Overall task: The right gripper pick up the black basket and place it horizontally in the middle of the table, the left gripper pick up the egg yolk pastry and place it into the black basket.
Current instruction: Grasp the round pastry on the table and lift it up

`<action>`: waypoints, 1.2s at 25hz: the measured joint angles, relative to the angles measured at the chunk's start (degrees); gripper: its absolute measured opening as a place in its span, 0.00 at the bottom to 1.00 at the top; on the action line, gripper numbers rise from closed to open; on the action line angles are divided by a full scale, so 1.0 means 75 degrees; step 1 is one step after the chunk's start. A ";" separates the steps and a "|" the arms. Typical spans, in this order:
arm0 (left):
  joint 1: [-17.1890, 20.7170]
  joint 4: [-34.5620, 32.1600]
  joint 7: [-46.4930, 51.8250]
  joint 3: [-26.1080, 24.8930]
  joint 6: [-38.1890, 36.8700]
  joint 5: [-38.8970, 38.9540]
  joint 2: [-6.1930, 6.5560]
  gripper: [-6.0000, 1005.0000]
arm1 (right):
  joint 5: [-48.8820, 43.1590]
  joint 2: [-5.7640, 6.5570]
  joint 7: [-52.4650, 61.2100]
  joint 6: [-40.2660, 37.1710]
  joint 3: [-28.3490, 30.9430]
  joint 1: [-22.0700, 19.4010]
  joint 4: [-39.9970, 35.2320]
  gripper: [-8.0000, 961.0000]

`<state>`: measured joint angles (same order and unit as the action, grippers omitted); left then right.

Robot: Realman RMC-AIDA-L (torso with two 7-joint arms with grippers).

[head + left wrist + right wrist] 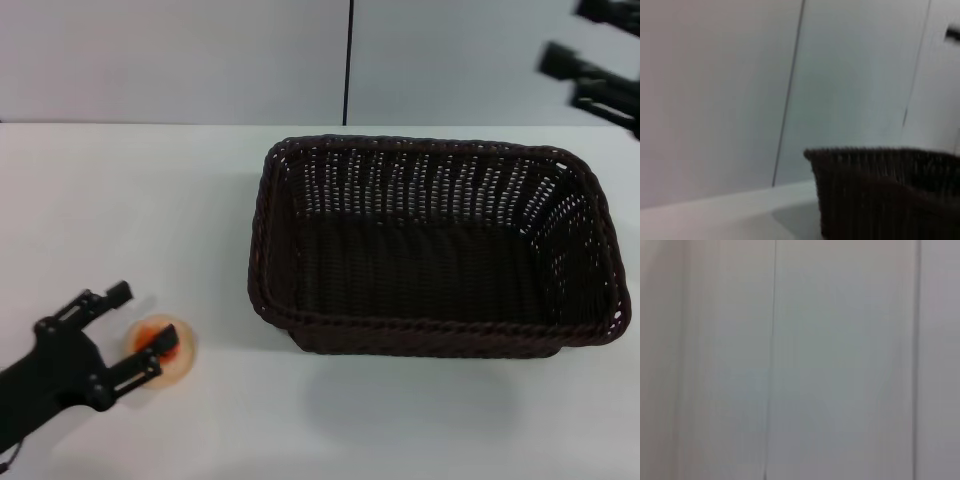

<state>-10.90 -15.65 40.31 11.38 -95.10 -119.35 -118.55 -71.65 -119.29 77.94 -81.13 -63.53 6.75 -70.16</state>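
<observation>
Pastry half-hidden beneath left tool

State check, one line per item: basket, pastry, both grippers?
black basket: upright on the table, long side across, empty.
egg yolk pastry: on the table left of the basket, beneath one of the left gripper's fingers.
left gripper: low at the pastry, fingers open, one above it.
right gripper: raised at far right, away from the basket.

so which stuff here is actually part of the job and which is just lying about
Part of the job:
- black basket, mid-table
- egg yolk pastry, beneath one finger of the left gripper
- right gripper, raised at the far right
- table

Just lying about:
- nothing; only the wall panels behind
</observation>
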 joint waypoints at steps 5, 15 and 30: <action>-0.0125 0.0193 -0.0152 0.0454 0.0543 -0.0001 0.0000 0.81 | 0.1746 0.0002 -0.1191 -0.0675 0.0410 -0.0298 0.1801 0.73; 0.0016 0.0122 -0.0102 0.0620 0.1096 0.0000 0.0033 0.81 | 0.2811 0.0049 -0.2483 -0.1841 0.1919 -0.0115 0.4928 0.73; 0.0016 0.0039 -0.0154 0.0665 0.0903 0.0081 0.0044 0.55 | 0.2862 0.0046 -0.3199 -0.2130 0.3067 -0.0121 0.6378 0.73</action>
<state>-10.78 -15.35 39.16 16.37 -88.33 -118.74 -118.22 -50.18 -118.94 53.95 -97.11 -40.53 5.85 -22.32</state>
